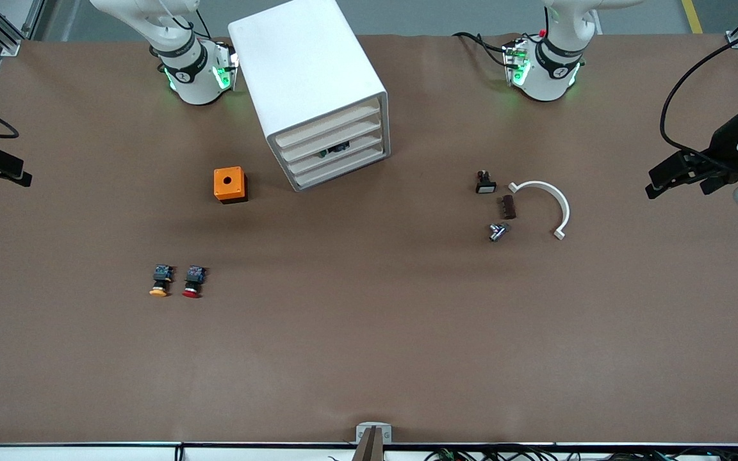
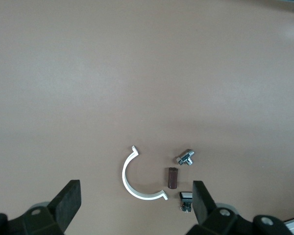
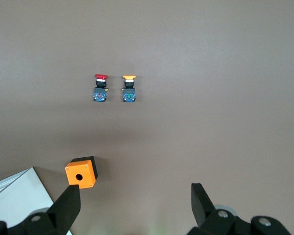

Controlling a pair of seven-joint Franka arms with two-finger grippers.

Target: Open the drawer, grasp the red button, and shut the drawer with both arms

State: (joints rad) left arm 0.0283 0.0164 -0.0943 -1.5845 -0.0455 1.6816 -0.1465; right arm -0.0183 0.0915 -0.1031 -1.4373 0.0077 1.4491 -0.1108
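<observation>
Between our left gripper's point(image 2: 134, 203) wide-apart fingers point(image 2: 68, 200) we see the brown table point(image 2: 137, 73) with a white half-ring point(image 2: 129, 181), a brown block point(image 2: 172, 177), a metal fitting point(image 2: 185, 157) and a small switch point(image 2: 185, 200) close together.

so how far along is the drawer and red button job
The white drawer cabinet looks fully shut. The red-capped push button lies on the table beside a yellow-capped push button. Nothing is in hand: left pincer and right pincer hang open at the table's ends. That fits either end of the job.
</observation>
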